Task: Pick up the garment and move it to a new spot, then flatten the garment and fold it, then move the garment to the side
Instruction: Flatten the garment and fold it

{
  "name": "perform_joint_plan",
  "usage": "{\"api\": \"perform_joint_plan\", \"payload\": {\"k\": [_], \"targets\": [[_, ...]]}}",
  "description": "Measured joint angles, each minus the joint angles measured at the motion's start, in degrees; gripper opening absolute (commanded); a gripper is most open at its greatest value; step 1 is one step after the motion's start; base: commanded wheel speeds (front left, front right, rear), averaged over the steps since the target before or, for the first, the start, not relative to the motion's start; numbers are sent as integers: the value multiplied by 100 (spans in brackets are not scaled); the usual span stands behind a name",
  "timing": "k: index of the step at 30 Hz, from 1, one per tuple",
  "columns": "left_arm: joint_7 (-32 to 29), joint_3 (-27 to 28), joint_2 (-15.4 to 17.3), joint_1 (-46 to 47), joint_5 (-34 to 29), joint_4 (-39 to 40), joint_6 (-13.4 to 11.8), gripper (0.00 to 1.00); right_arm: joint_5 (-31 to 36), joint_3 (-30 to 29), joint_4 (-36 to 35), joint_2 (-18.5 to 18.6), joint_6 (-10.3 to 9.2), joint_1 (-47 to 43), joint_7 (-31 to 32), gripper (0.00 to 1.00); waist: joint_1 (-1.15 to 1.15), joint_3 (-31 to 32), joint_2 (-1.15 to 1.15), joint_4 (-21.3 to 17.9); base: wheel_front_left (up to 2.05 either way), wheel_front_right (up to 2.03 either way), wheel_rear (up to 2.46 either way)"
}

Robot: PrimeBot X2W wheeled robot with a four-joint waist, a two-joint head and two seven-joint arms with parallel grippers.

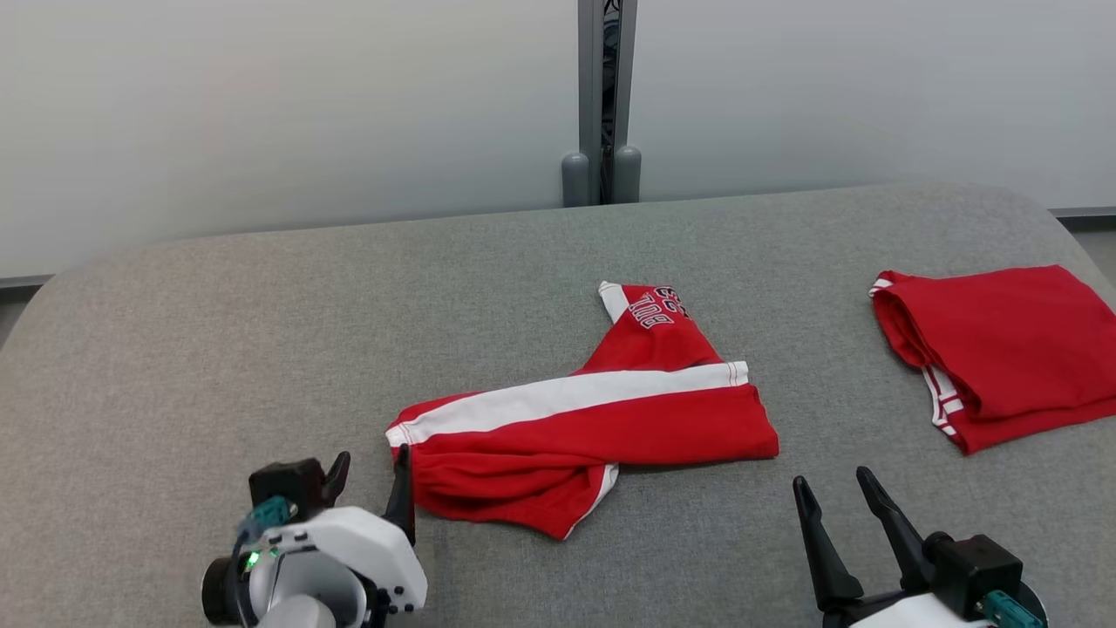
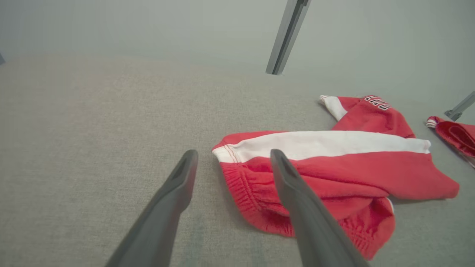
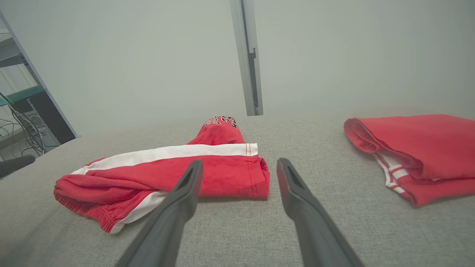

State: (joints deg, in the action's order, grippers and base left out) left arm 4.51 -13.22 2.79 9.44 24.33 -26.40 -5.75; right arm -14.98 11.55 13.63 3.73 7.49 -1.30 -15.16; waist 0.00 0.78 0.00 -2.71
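Nearest my camera, low on the left, the left end effector (image 1: 371, 456) has its two dark fingers spread apart and holds nothing. Its inner finger stands just beside the elastic waistband end of the crumpled red fabric shorts with a broad white side stripe (image 1: 593, 427); I cannot tell whether it touches the cloth. In the left wrist view that finger lies over the waistband while the other is over bare cover. Low on the right, the right end effector (image 1: 830, 478) is also spread and empty, above the grey fabric-covered table (image 1: 218, 349), near the shorts' hem corner but apart from it.

The shorts lie at the middle of the table, bunched, one leg crossed over the other, with the lettered leg pointing away from me. I judge the pick-up has not begun.

My worries from here:
- Closing on the gathered waistband may catch only one layer, so the shorts would lift twisted.
- Coming down too low could pinch the table's cover with the cloth.
- Lifting from one end alone may drag the far leg.

Farther right sits a folded red garment with white trim (image 1: 1011, 349); a wide swing of the right arm could knock it. Beyond stands a grey metal post (image 1: 606, 96).
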Motion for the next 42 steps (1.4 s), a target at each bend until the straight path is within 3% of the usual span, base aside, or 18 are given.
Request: {"api": "perform_joint_plan", "payload": {"k": [3, 9, 20, 21, 22, 23, 25, 27, 29, 31, 32, 34, 36, 37, 40, 42], "targets": [[-743, -12, 26, 420, 141, -360, 59, 100, -2, 26, 5, 26, 0, 65, 0, 100, 0, -96, 0, -28, 0, 0, 0], [-1580, -34, 315, 1184, 142, -735, 18, 100, -2, 31, 4, 45, 0, 169, 0, 100, 0, -324, 0, -103, 0, 0, 0], [-1946, -207, 229, 1733, 155, -1390, 18, 100, -2, 52, -2, 49, 0, 349, 0, 100, 0, -677, 0, -225, 0, 0, 0], [-1963, -246, 214, 1766, 154, -1437, 22, 86, -2, 54, -2, 54, 0, 369, 0, 100, 0, -699, 0, -226, 0, 0, 0], [-1970, -268, 207, 1799, 155, -1472, 26, 86, -2, 51, -5, 58, 0, 394, 0, 100, 0, -718, 0, -226, 0, 0, 0], [-1980, -294, 202, 1814, 154, -1493, 42, 68, -2, 49, -7, 63, 0, 417, 0, 100, 0, -734, 0, -224, 0, 0, 0], [-2019, -375, 199, 1820, 126, -1542, 46, 49, -2, 49, -10, 65, 0, 436, 0, 100, 0, -762, 0, -224, 0, 0, 0], [-2038, -409, 198, 1836, 109, -1578, 46, 61, -1, 49, -12, 64, 0, 442, 0, 100, 0, -785, 0, -220, 0, 0, 0], [-2098, -439, 200, 1861, 98, -1646, 44, 50, 0, 51, -12, 63, 0, 462, 0, 100, 0, -806, 0, -217, 0, 0, 0], [-2158, -493, 207, 1871, 80, -1699, 45, 49, 0, 56, -12, 60, 0, 480, 0, 100, 0, -823, 0, -215, 0, 0, 0], [-2160, -519, 203, 1872, 77, -1707, 43, 53, 0, 54, -11, 63, 0, 487, 0, 100, 0, -830, 0, -211, 0, 0, 0], [-2154, -568, 213, 1883, 8, -1712, 14, 71, 0, 46, -11, 63, 0, 488, 0, 100, 0, -844, 0, -200, 0, 0, 0], [-2126, -584, 224, 1886, 2, -1699, -25, 76, -1, 46, -11, 64, 0, 490, 0, 100, 0, -853, 0, -189, 0, 0, 0], [-2113, -604, 229, 1886, -25, -1684, -38, 84, -1, 46, -10, 66, 0, 491, 0, 100, 0, -858, 0, -183, 0, 0, 0], [-2089, -654, 231, 1861, -64, -1607, -96, 92, -2, 40, -7, 70, 0, 516, 0, 100, 0, -870, 0, -157, 0, 0, 0], [-2094, -682, 224, 1789, -55, -1569, -96, 86, -2, 36, -3, 69, 0, 530, 0, 100, 0, -864, 0, -142, 0, 0, 0]]}}
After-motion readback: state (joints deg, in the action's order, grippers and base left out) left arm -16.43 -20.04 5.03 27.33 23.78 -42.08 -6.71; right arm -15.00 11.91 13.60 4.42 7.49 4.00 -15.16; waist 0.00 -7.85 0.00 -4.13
